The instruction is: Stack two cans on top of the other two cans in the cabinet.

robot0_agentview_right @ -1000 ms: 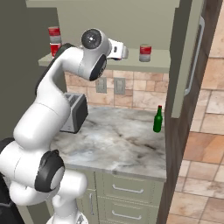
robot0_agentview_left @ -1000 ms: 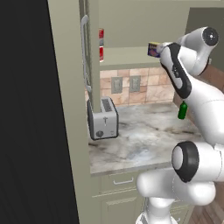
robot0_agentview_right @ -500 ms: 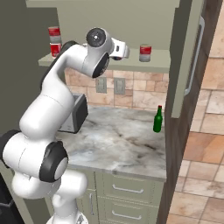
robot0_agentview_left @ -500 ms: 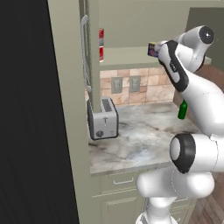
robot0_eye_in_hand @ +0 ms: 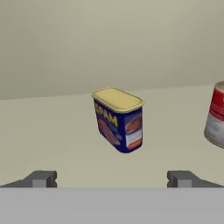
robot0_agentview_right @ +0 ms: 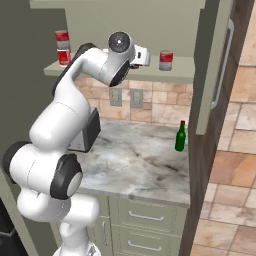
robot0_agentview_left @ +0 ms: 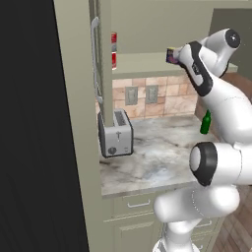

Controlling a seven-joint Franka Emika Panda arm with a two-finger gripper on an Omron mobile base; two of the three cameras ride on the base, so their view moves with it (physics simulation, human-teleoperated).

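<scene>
One squat dark blue tin with a yellow lid (robot0_eye_in_hand: 119, 120) stands upright on the cabinet shelf (robot0_eye_in_hand: 52, 131), dead ahead of our unclenched, empty gripper (robot0_eye_in_hand: 111, 179), centred between its fingertips (robot0_eye_in_hand: 41, 178).

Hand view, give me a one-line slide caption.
Open gripper faces the upright blue tin on the cabinet shelf, a red-and-grey can beside it.

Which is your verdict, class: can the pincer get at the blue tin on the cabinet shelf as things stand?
Probably yes. In the hand view the blue tin stands straight ahead of the open pincer, with bare shelf between. The red can stands apart to one side.
</scene>
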